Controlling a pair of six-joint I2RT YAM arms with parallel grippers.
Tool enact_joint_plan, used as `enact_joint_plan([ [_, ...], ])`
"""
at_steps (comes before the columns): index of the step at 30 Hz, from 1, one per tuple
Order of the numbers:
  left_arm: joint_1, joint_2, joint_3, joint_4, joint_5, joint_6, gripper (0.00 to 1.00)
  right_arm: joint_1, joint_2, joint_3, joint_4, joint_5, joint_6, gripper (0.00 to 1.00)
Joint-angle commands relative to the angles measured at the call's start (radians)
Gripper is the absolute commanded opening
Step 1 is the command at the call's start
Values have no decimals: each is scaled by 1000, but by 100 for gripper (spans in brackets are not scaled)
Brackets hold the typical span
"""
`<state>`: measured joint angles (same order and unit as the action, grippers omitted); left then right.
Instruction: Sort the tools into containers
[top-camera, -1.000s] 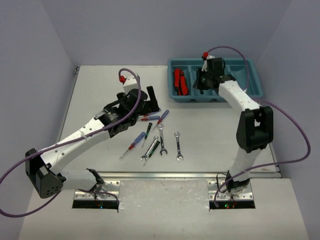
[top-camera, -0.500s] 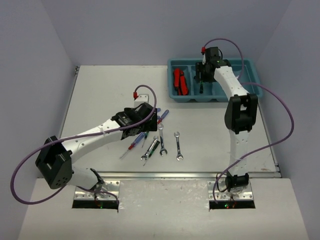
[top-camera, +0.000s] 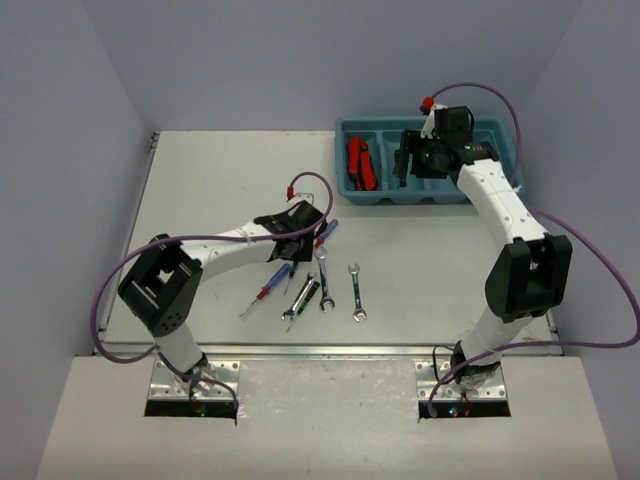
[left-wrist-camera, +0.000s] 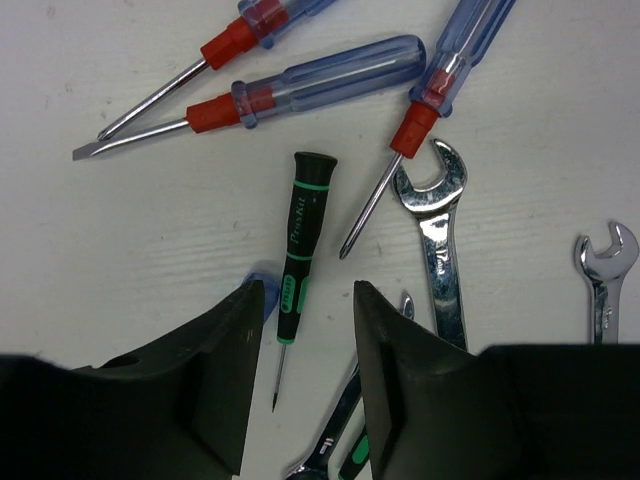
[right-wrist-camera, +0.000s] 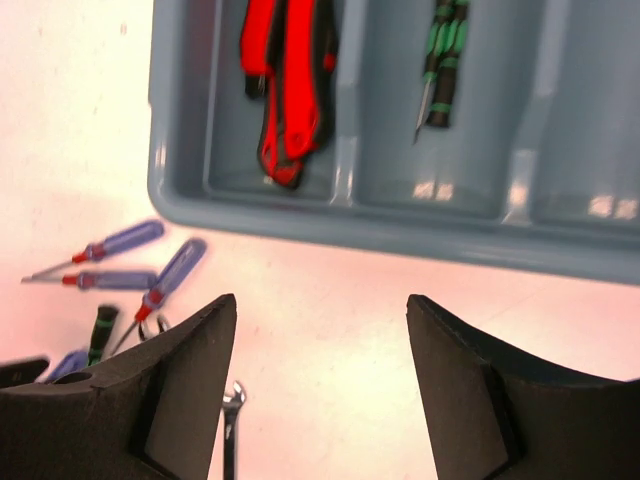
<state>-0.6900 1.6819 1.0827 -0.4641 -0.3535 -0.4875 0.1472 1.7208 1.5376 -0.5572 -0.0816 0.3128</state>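
Observation:
My left gripper (top-camera: 296, 246) (left-wrist-camera: 305, 295) is low over the loose tools. Its jaws stand narrowly apart on either side of a thin black-and-green screwdriver (left-wrist-camera: 297, 245), not touching it. Blue-handled screwdrivers (left-wrist-camera: 320, 85) (top-camera: 325, 232) lie just beyond, and silver wrenches (left-wrist-camera: 440, 250) (top-camera: 355, 292) lie to the right. My right gripper (top-camera: 408, 166) (right-wrist-camera: 320, 320) hangs open and empty over the near edge of the teal tray (top-camera: 507, 165) (right-wrist-camera: 400, 235). Red-and-black folding knives (right-wrist-camera: 290, 80) (top-camera: 358, 163) fill the leftmost compartment. Two more green screwdrivers lie in the compartment beside them.
Another blue screwdriver (top-camera: 270, 286) lies front left of the pile. A second wrench (top-camera: 323, 280) and a further black-and-green screwdriver (top-camera: 305, 297) lie close together near the front. The tray's two right compartments hold nothing that I can see.
My left arm moved down over the tools, and its jaws narrowed around the thin screwdriver. My right gripper opened over the tray and drew back to the right.

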Motion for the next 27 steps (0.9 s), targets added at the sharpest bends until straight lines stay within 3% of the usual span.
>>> enact_joint_plan([
  [1,59,38,45,81,75,45,37,25,-14,-96,70,-79,21,69],
  [5,86,80,45,116,140,63,36,32,1,-124,71,-87,13,68],
  [14,86,165,22,130,134,55,27,58,-9,-151,77,-96,17,68],
  [20,83,145,-4,134,137,39,8,78,-18,-151,71,-70,22,67],
  [22,81,122,-6,127,139,36,5,83,-25,-157,73,-70,29,67],
  [24,65,75,3,100,123,18,0,86,-35,-170,82,-121,39,68],
  [27,43,-21,18,62,95,-5,0,86,-55,-218,149,-278,64,72],
])
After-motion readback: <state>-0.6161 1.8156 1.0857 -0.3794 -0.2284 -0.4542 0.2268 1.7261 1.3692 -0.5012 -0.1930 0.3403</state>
